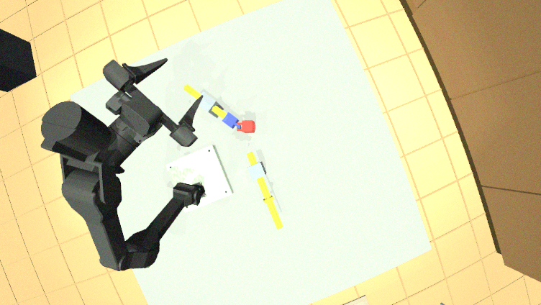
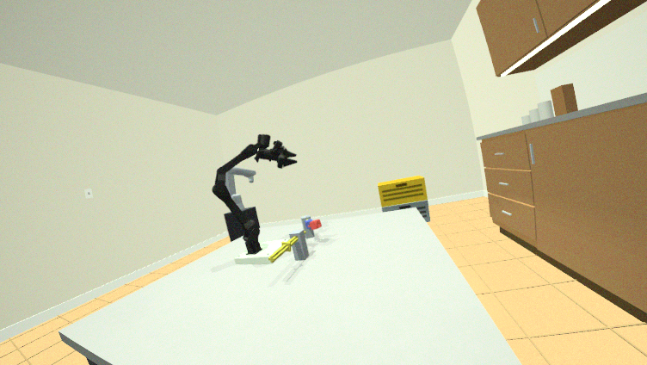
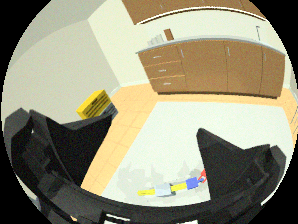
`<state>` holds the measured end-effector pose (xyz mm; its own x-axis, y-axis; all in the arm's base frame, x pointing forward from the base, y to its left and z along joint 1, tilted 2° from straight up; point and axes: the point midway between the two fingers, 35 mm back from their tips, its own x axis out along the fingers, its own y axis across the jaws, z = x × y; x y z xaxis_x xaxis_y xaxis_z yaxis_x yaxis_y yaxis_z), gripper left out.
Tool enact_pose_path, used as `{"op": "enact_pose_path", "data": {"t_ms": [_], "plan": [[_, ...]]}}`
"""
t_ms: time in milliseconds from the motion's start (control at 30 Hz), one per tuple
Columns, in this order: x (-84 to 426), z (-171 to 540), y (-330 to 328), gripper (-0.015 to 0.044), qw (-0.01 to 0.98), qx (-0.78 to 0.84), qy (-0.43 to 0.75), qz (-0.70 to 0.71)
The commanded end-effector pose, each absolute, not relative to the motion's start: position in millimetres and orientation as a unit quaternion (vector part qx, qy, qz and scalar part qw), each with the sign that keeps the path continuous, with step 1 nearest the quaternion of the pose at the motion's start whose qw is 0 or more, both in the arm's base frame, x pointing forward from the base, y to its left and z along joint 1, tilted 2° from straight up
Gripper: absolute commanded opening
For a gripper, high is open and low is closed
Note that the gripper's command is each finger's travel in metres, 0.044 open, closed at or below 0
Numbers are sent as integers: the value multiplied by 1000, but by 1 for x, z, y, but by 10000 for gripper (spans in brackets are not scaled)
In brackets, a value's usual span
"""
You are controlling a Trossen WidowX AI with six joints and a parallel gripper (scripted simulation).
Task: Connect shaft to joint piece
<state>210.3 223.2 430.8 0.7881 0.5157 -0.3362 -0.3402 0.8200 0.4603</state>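
The red joint piece (image 1: 248, 126) (image 2: 316, 224) (image 3: 202, 176) hangs on the blue end (image 1: 229, 119) (image 3: 192, 184) of the first yellow shaft (image 1: 192, 90) (image 3: 146, 192), held in a grey block (image 1: 207, 101) (image 2: 309, 232) (image 3: 163, 190). In the top view its free end faces right, across the second shaft's line. The second yellow shaft (image 1: 275, 214) (image 2: 278, 252), with a collar, passes through the second block (image 1: 256, 171) (image 2: 299, 247); its near end is apart from the red piece. My gripper (image 1: 183, 78) (image 2: 295, 157) (image 3: 156, 126) is open and empty, high above the table. Its right finger partly covers the red piece in the wrist view.
The arm's white base plate (image 1: 217, 174) (image 2: 253, 260) lies on the pale table (image 1: 333, 151) (image 2: 362, 294), beside both blocks. A yellow and grey cabinet (image 2: 402, 192) (image 3: 95, 105) and brown kitchen units (image 2: 580, 199) (image 3: 205, 70) stand beyond the table.
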Motion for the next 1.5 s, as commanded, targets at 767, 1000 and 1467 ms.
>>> {"op": "enact_pose_path", "data": {"t_ms": [767, 1000, 1467], "plan": [[340, 282, 192, 440, 866, 6, 496, 68], [359, 236, 166, 440, 805, -18, 592, 39], [370, 190, 134, 440, 728, -8, 685, 1]]}}
